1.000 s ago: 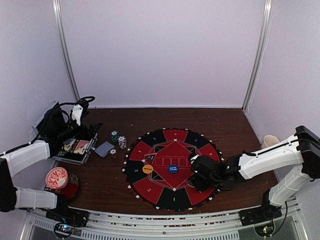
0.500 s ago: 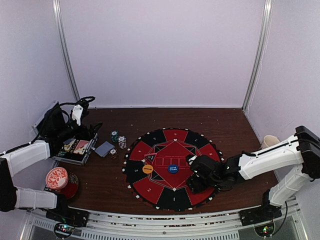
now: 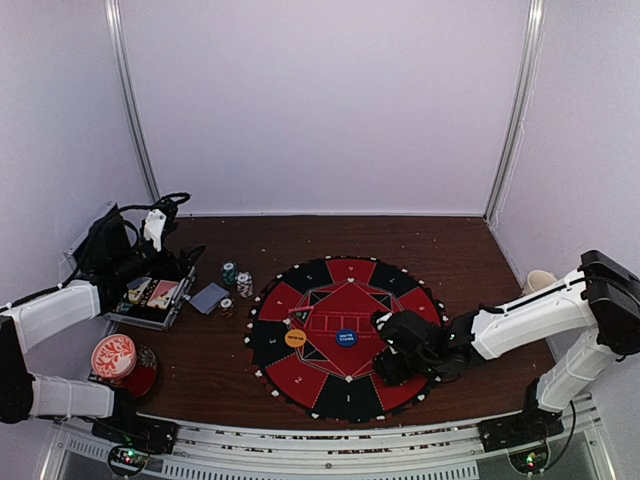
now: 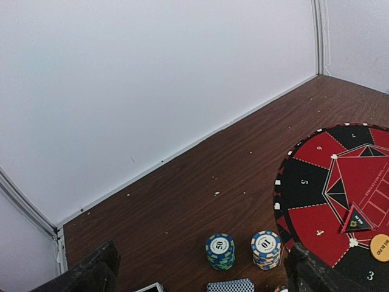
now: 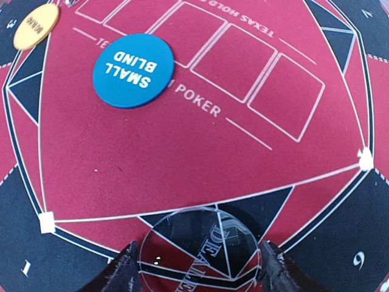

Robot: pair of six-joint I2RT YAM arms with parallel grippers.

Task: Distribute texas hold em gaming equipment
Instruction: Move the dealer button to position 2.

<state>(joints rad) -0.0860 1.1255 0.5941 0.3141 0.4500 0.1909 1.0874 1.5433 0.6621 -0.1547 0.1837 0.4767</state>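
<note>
Plain white walls [image 3: 320, 100] with metal corner rails [image 3: 515, 110] enclose a dark brown wooden tabletop [image 3: 470, 250].

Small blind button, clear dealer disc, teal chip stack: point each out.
Small blind button [image 5: 132, 71]: right wrist view, centre of blue face.
Clear dealer disc [image 5: 200, 249]: right wrist view, middle of disc.
Teal chip stack [image 4: 219, 246]: left wrist view, top chip.

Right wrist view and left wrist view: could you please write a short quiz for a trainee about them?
1. True or false: the blue button disc reads "SMALL BLIND".
2. What sits between the fingers of the right gripper? A) a playing card B) the clear dealer disc C) a teal chip
3. Fill in: the left gripper is ___.
Key: 1 true; 2 B; 3 open.
</note>
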